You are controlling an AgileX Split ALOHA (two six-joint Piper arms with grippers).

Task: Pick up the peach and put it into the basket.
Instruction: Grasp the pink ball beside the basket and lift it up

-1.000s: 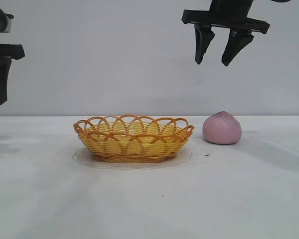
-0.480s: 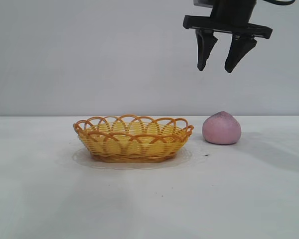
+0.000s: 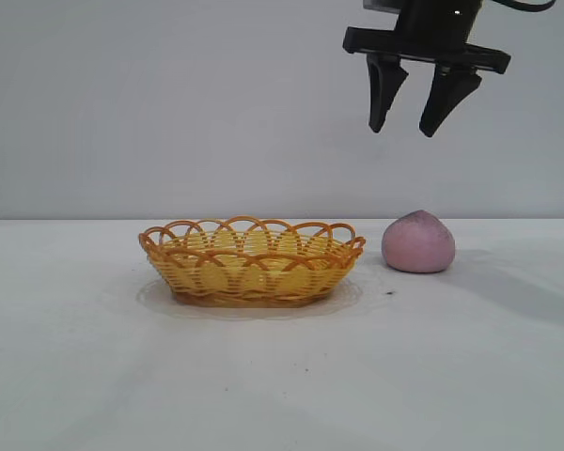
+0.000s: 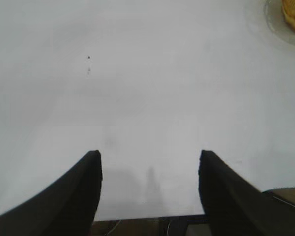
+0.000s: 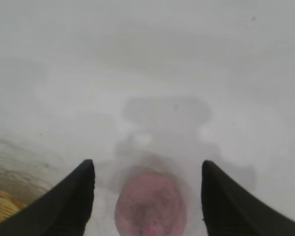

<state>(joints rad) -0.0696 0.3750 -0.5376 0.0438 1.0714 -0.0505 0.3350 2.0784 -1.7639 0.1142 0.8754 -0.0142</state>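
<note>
Pincer status, right arm: the right pincer (image 3: 411, 117) hangs high above the tabletop (image 3: 282, 376), fingers spread and empty, pointing downward. It sits above the peach (image 3: 418, 242), slightly toward the basket side. In the right wrist view the peach (image 5: 151, 204) lies between the two fingertips (image 5: 83, 189), low in the picture, so alignment is close but not centred.

Peach location: on the tabletop, upright with its pointed top up, just beside the basket (image 3: 253, 261) on the right arm's side, apart from the rim. The basket holds nothing visible.

Left pincer (image 4: 150, 167): spread, empty, over bare tabletop well away from the work; only an edge of the basket (image 4: 294, 14) shows in its wrist view. It does not appear in the exterior view.

Probable step: descent onto the peach, not yet begun.

Failure risks:
- Offset descent. One finger may land on the crown of the rounded fruit and push it sideways, causing it to roll.
- Roll toward the basket. The peach could lodge against the looped rim, leaving no room for the near finger.
- Shallow closure. Gripping above the widest part may squeeze the fruit downward and out.
- Low carry. The scalloped rim stands proud; a low transfer may catch it and drag the light basket.
- Early release. Dropped near the rim, the peach may bounce out of the shallow basket.
</note>
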